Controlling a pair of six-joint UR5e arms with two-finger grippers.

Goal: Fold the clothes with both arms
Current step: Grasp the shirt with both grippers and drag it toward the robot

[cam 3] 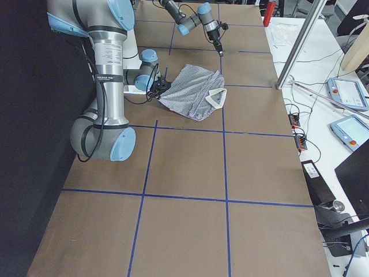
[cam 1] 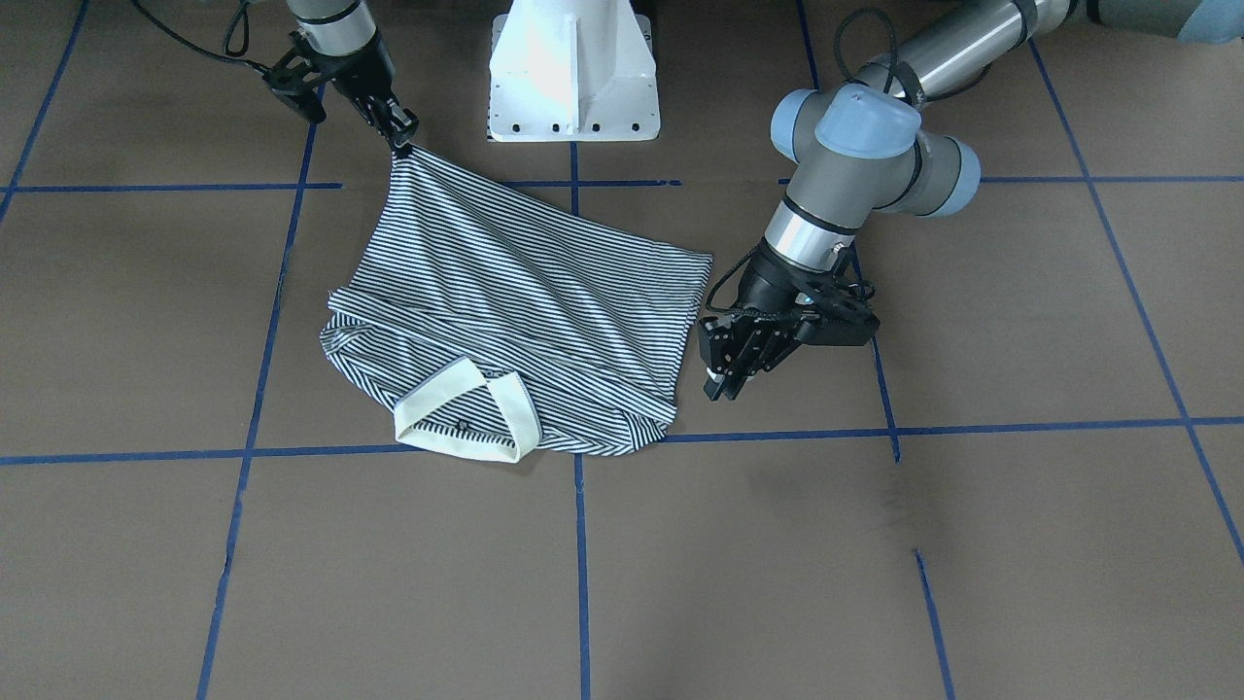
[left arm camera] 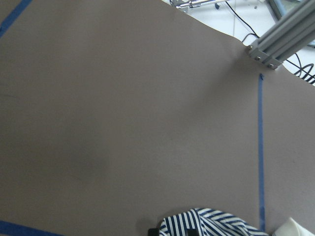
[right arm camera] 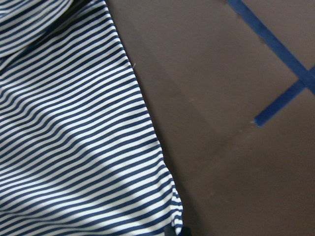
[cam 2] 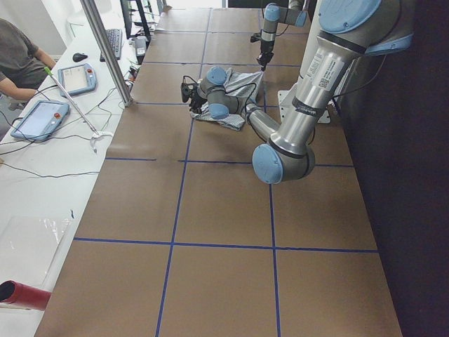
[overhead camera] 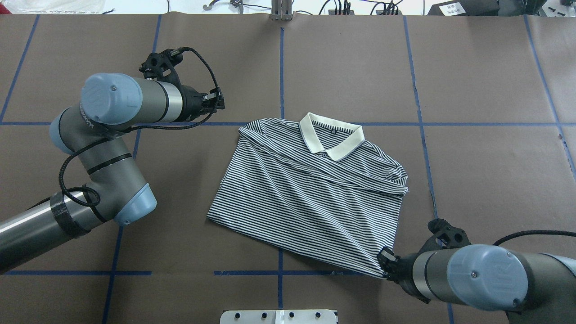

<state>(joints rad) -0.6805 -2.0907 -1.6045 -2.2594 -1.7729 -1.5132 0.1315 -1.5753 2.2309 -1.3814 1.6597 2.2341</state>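
Brown matte paper across the worktop (overhead camera: 342,67), ruled into big squares by blue tape lines (overhead camera: 281,67); white pedestal (cam 1: 573,78) at the robot's edge, white side bench (cam 2: 35,189) strewn with cables along the opposite edge. Near the middle, lying mostly flat, a polo shirt (overhead camera: 306,193) of soft knit in thin navy-and-white stripes, with diagonal creases across the body, a sleeve folded in at 3 o'clock and a plain cream collar (overhead camera: 348,148) at 12 o'clock in the overhead view. Right end effector (overhead camera: 386,264) at the shirt's 5 o'clock corner — black fingers pinched together on the hem, cloth drawn to a taut point there. Left end effector (cam 1: 727,374) off at 10 o'clock, near the shoulder edge yet clear of the fabric; fingers partly open.
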